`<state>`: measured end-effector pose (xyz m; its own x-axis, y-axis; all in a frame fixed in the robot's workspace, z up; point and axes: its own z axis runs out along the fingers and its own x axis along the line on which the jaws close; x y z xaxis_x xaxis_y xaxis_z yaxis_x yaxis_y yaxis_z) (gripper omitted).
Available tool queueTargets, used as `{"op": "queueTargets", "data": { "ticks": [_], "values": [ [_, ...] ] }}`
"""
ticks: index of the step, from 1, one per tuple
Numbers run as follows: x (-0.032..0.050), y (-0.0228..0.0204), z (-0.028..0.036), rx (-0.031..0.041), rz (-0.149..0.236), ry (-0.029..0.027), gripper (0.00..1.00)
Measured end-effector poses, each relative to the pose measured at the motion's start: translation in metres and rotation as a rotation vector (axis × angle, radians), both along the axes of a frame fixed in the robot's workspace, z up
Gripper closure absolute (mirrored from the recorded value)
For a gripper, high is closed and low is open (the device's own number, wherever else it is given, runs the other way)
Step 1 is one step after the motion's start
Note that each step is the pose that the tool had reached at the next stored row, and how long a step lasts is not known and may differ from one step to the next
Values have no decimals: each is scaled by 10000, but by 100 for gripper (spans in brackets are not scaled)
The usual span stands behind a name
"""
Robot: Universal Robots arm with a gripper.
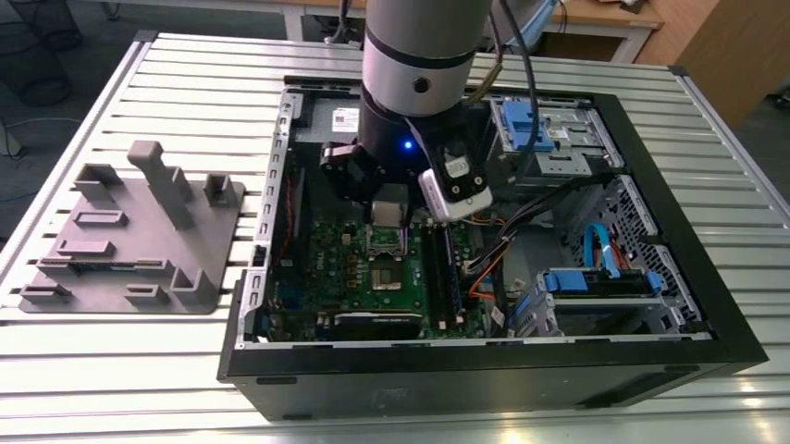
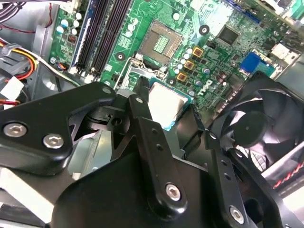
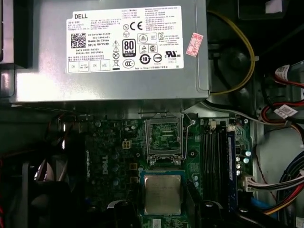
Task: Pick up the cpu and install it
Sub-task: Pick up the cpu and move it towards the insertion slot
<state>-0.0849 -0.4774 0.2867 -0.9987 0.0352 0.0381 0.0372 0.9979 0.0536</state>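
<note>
The cpu [image 3: 162,194] is a small square chip with a silvery top and a thin pale rim. In both wrist views it sits between the black fingers of my gripper [image 2: 168,111], which is shut on it. It hangs level just above the green motherboard [image 3: 109,156]. The open socket [image 3: 164,137] with its raised metal frame lies a short way beyond the chip. In the exterior view, my gripper [image 1: 388,217] hangs inside the open computer case [image 1: 691,277], over the socket [image 1: 385,242]. The cpu [image 1: 388,209] shows there as a pale square under the wrist.
A grey power supply box [image 3: 109,47] stands just past the socket. Long memory slots [image 3: 216,152] run beside it, and a black fan [image 2: 256,128] sits on the other side. Loose cables [image 3: 285,185] cross the case. A grey fixture tray [image 1: 136,231] lies on the slatted table at the exterior view's left.
</note>
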Motion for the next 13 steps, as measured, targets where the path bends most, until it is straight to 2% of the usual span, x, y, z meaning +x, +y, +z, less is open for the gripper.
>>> {"op": "queueTargets", "data": {
  "ticks": [5,10,13],
  "values": [
    [1,0,-28,9,1,-2,53],
    [1,0,-71,12,10,-45,53],
    [1,-1,-73,8,12,-48,53]
  ]
}}
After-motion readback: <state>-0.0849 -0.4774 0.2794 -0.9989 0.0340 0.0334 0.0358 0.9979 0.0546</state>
